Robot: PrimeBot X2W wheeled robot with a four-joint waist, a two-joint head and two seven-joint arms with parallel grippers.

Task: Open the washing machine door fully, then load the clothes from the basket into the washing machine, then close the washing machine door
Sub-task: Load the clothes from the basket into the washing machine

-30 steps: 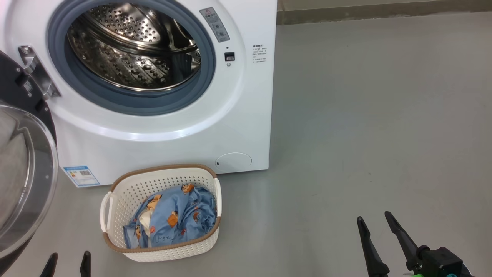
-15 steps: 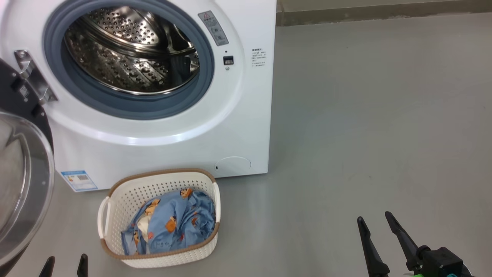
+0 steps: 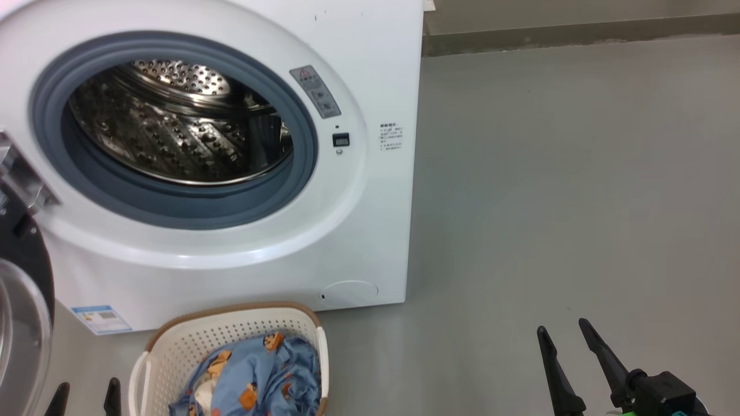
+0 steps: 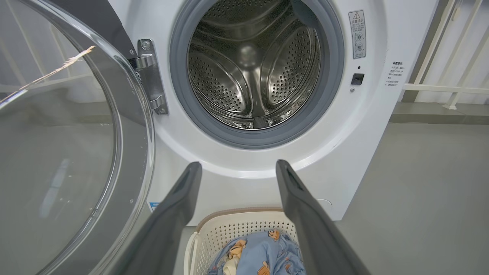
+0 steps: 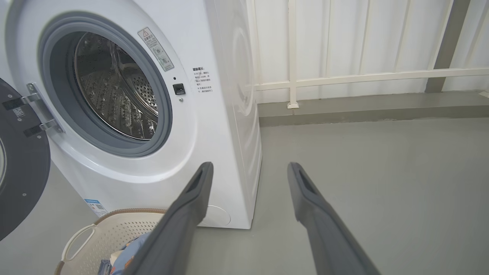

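Standing open at the left edge of the head view, the round black-rimmed glass washing machine door exposes the perforated steel drum of the big white washing machine. At bottom centre-left, the cream perforated plastic basket holds the light-blue printed clothes. The left gripper, lower left, and the right gripper, lower right, are both spread, holding nothing.

washer: big white boxy washing machine, straight ahead of the left gripper
door: round black-rimmed glass door, left of that gripper
basket: cream perforated plastic basket, just right of it, in front of the washer
clothes: light-blue printed fabric, in the basket
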